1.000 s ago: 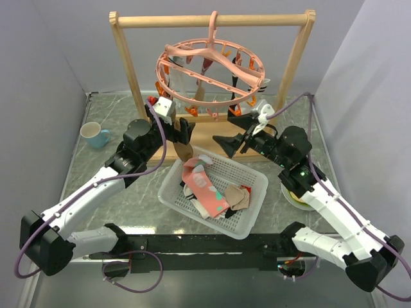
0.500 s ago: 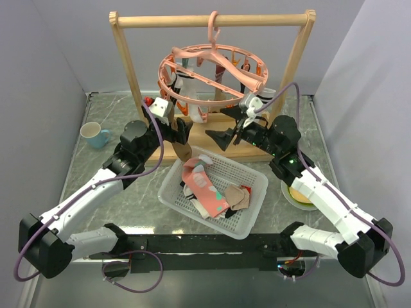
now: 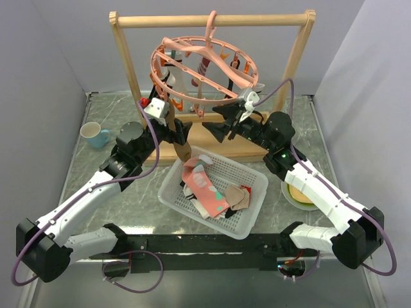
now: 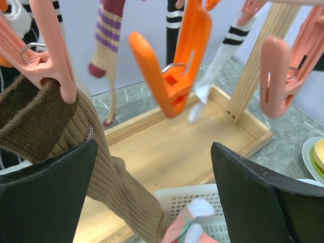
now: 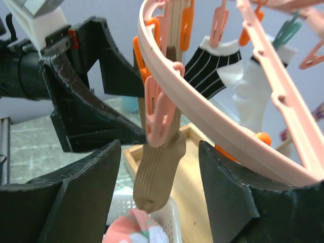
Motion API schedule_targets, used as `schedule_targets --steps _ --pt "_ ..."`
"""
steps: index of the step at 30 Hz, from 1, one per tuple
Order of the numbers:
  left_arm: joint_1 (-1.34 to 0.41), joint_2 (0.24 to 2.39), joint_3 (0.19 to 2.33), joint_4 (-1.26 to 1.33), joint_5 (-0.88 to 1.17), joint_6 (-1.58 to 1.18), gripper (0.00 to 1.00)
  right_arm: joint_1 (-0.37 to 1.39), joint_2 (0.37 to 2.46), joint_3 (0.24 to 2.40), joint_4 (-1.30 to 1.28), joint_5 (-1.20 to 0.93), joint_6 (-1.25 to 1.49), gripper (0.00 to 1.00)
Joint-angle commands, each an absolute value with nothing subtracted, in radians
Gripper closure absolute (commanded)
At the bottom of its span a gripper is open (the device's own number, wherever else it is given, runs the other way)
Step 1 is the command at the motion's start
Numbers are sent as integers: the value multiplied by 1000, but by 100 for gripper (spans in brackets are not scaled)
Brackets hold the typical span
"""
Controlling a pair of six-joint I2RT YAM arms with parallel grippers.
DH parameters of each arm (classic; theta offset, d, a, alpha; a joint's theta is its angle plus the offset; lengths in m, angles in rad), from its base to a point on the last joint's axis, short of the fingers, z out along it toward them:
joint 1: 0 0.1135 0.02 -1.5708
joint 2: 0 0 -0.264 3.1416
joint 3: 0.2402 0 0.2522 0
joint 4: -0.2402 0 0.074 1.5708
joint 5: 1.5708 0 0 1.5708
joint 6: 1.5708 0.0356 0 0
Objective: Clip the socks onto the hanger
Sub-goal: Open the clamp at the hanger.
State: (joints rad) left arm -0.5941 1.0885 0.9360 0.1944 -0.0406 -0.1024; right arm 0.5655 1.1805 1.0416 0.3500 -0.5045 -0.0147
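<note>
Grey surface (image 3: 83,163) unchanged; the hanger (image 3: 218,62) on its wooden rack (image 3: 212,20) has tilted and swung left. Right hand (image 5: 161,144) has shifted left, open astride a clipped tan sock (image 5: 157,172); left hand (image 4: 154,147) stays wide, empty.

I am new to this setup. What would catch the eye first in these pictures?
The round pink hanger hangs tilted from the wooden rack at the back, socks dangling from its clips. The left gripper and right gripper, both open, reach up to its near rim beside a clipped brown sock. In front sits a white basket of loose socks.
</note>
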Motion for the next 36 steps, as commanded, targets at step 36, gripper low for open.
schedule_targets --steps 36 --pt "-591 1054 943 209 54 -141 1 664 1062 815 646 -169 -37 30"
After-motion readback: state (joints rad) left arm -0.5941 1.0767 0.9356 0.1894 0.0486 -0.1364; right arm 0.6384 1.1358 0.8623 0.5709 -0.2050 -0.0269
